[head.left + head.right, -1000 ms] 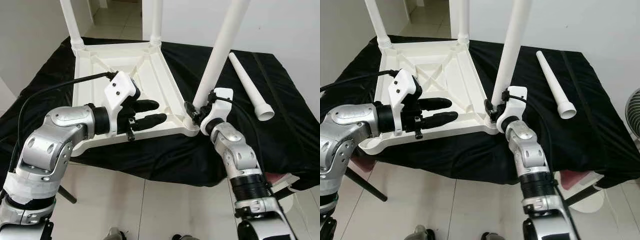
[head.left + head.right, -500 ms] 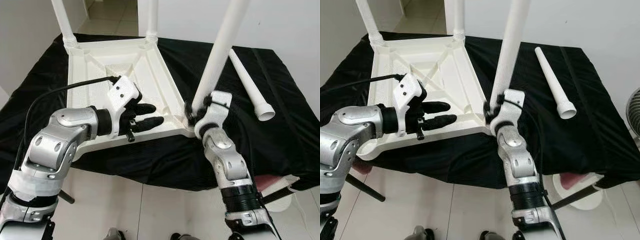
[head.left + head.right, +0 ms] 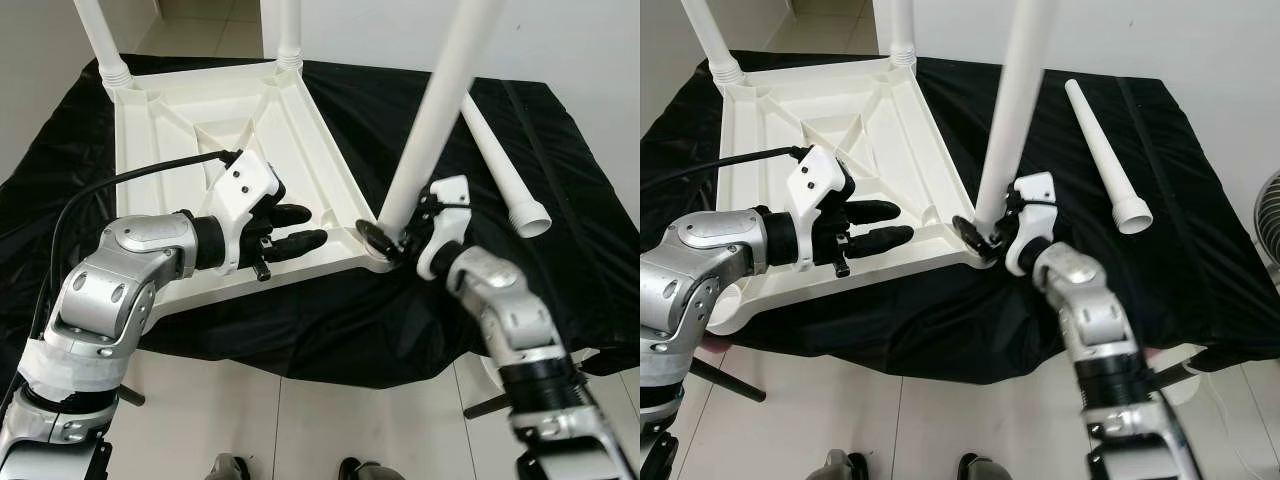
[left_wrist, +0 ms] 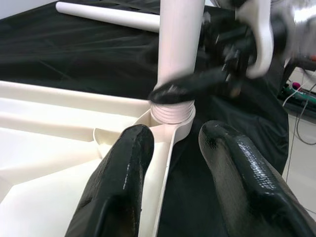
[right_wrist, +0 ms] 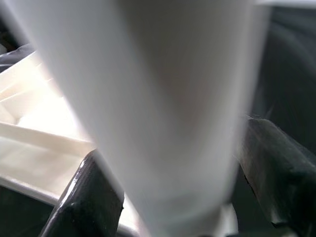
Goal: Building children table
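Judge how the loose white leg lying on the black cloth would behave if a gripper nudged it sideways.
The loose leg is a round, tapered tube, so it would probably roll, curving toward its narrow end rather than going straight. Its open, hollow end suggests it is light for its length. It looks like smooth rigid plastic, likely stiff but somewhat slippery, though the wrinkled black cloth may slow it.

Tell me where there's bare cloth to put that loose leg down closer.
Bare black cloth lies right of the loose leg out to the edge, and between that leg and the tabletop. It's crowded at the near corner, where the right gripper grips the leg and the left gripper hovers above the tabletop.
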Controlling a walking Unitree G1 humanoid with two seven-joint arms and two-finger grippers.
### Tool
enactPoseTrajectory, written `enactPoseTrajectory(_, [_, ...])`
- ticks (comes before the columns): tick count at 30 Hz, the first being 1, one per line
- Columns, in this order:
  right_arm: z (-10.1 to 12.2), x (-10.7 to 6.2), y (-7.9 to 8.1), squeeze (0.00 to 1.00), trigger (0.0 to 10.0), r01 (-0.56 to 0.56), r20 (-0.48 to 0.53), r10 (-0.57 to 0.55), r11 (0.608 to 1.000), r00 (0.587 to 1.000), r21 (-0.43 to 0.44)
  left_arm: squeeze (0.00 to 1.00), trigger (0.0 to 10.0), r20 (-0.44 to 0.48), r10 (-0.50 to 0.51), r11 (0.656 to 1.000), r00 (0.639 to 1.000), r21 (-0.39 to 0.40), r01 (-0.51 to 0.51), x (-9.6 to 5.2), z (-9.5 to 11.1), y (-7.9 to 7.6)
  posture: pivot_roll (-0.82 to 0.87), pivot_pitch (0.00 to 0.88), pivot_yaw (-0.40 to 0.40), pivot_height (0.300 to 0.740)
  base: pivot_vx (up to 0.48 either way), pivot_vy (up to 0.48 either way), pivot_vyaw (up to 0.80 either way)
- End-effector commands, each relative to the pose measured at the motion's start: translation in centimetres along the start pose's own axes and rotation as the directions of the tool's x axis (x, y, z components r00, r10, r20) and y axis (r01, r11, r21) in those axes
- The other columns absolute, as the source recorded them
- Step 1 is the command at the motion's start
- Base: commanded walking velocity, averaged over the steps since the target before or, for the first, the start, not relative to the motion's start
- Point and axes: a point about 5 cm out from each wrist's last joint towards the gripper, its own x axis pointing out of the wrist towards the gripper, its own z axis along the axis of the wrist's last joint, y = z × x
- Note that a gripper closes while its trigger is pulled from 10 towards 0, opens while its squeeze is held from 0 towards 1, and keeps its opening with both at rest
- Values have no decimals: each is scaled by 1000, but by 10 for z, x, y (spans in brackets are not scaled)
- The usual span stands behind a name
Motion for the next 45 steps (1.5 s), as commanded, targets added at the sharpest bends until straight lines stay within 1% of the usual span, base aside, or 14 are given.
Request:
enactPoseTrajectory(1, [-4,1,2,0,10000,-44,-13,44,999,999,-5,0,10000,-8,106,994,994,-6,-106,0,-1,5,-14,172,15,740,0,0,0])
enactPoseTrajectory(6, [-4,2,-3,0,10000,-121,-27,120,992,992,-31,0,10000,-8,105,994,994,-5,-105,0,-1,5,-7,170,17,740,0,0,0])
enactPoseTrajectory(8, [-10,5,-9,0,10000,-209,-80,206,978,975,-31,0,10000,-9,105,994,994,-3,-105,-1,0,6,-1,169,22,740,0,0,0])
enactPoseTrajectory(17, [-16,20,-18,0,10000,-236,-113,233,972,966,-12,0,10000,-7,104,995,995,-2,-104,-1,1,5,7,164,25,740,0,0,0])
enactPoseTrajectory(18, [-19,24,-20,0,0,-219,-128,216,976,968,-11,0,10000,-7,104,995,995,-3,-104,-2,1,5,14,161,22,740,0,0,0])
enactPoseTrajectory(23, [-26,28,-20,0,0,-176,-156,175,984,972,7,0,10000,-7,105,994,994,-4,-105,-3,1,4,15,158,18,740,0,0,0])
enactPoseTrajectory(31, [-44,20,-16,0,0,-62,-219,71,997,973,44,0,10000,-7,103,995,995,-7,-103,-3,-1,3,8,156,17,740,0,0,0])
enactPoseTrajectory(34, [-59,14,-13,0,0,102,-274,-79,992,958,72,0,10000,-7,95,995,995,-10,-95,-2,-1,2,1,160,20,740,0,0,0])
enactPoseTrajectory(36, [-59,14,-13,0,0,102,-274,-79,992,958,72,0,10000,-7,95,995,995,-10,-95,-2,-1,2,1,160,20,740,0,0,0])
enactPoseTrajectory(37, [-64,12,-12,0,0,166,-297,-135,983,945,81,0,10000,-7,93,996,996,-11,-93,-2,-2,2,-1,163,22,740,0,0,0])
enactPoseTrajectory(40, [-76,10,-4,0,0,474,-356,-397,865,846,162,0,10000,-6,81,997,997,-14,-81,-1,-2,1,-5,167,23,740,0,0,0])
enactPoseTrajectory(41, [-76,10,-4,0,0,474,-356,-397,865,846,162,0,10000,-6,81,997,997,-14,-81,-1,-2,1,-5,167,23,740,0,0,0])
enactPoseTrajectory(42, [-77,10,-2,0,0,525,-370,-438,833,819,176,0,10000,-6,79,997,997,-14,-79,0,-2,1,-5,167,23,740,0,0,0])
enactPoseTrajectory(45, [-77,10,-2,0,0,525,-370,-438,833,819,176,0,10000,-6,79,997,997,-14,-79,0,-2,1,-5,167,23,740,0,0,0])
